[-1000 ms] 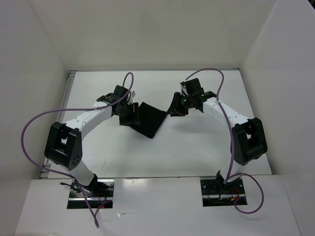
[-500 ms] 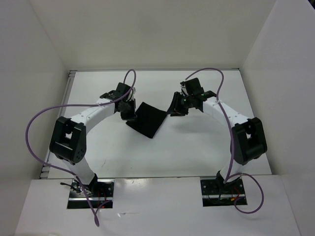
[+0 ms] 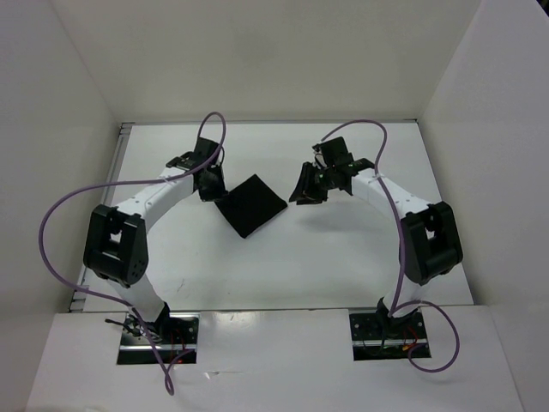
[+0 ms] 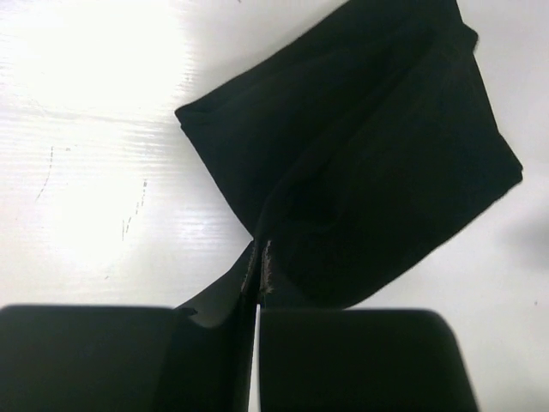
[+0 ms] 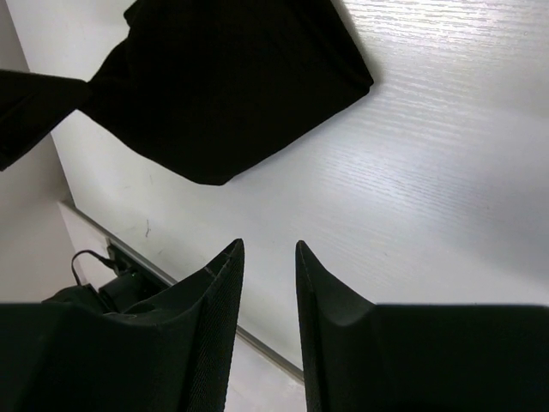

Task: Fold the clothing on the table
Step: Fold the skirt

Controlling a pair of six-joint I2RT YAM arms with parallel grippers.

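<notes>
- Top external view, left side: the left gripper (image 3: 211, 184) is recorded at the left corner of the clothing (image 3: 250, 206), over the left-centre part of the table (image 3: 343, 257).
- Left gripper, state: the jaws, spread a second ago, are now brought together. In the left wrist view a ridge of black fabric is seen drawn up to the fingertips, so the clothing (image 4: 377, 154) is judged to be clamped there.
- Left arm, change: the wrist has been shifted off the garment's left part, toward the far left.
- Clothing, place: it is laid near the middle of the table, between the two grippers, as a compact diamond. Overlapping layers are shown in the left wrist view.
- Clothing, change: a compact, squarish outline was shown a second ago too; it is now turned and shifted slightly left.
- Right gripper (image 3: 303, 192): it is held just beside the garment's right corner and is not seen to touch it. In the right wrist view its fingers are kept apart with nothing between them, and its pose is unchanged over the second.
- Meaning for the task: at least one fold is judged to be laid already. The fresh pinch at the left corner suggests that a further fold or a straightening pull is being started.
- Risk noted: the lower layers may be dragged along with the pinched one.
</notes>
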